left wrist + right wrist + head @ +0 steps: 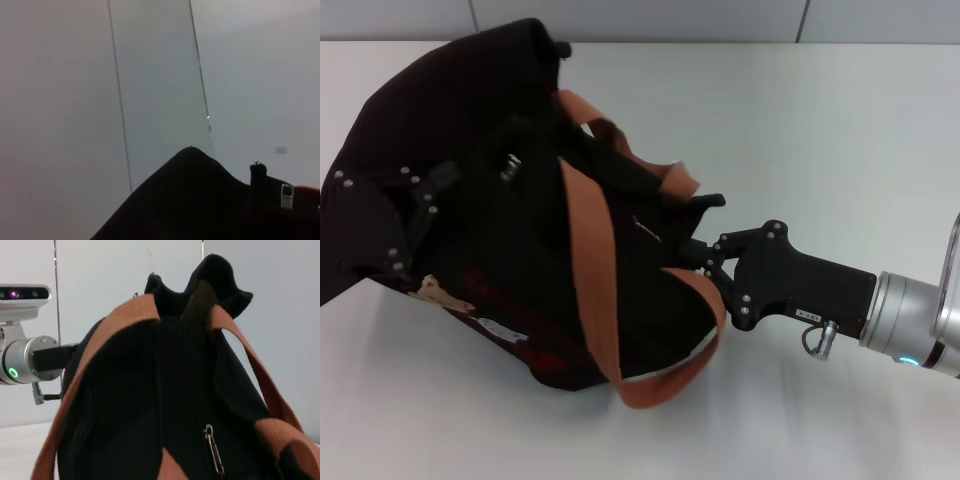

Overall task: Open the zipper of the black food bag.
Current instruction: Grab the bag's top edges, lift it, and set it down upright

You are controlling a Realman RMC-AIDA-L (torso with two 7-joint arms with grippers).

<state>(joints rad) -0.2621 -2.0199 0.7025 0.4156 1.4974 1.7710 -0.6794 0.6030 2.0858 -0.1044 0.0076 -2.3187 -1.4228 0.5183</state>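
The black food bag (pixel 500 260) lies tilted on the white table, its orange-brown straps (pixel 592 270) draped across it. Red lettering and a tan patch (pixel 438 293) show on its lower side. My right gripper (pixel 705 255) comes in from the right and presses against the bag's right end, by a strap. The right wrist view looks along the bag's top, where the zipper (pixel 200 415) ends in a silver pull tab (pixel 214 450). My left gripper (pixel 380 220) is against the bag's left side, its black body merging with the fabric. Bag fabric (pixel 200 200) shows along the bottom of the left wrist view.
The white table (pixel 820 130) stretches behind and to the right of the bag, with a grey wall beyond. My left arm's silver wrist (pixel 25 360) with a green light shows in the right wrist view. A small silver metal piece (pixel 510 165) sits on the bag's upper left.
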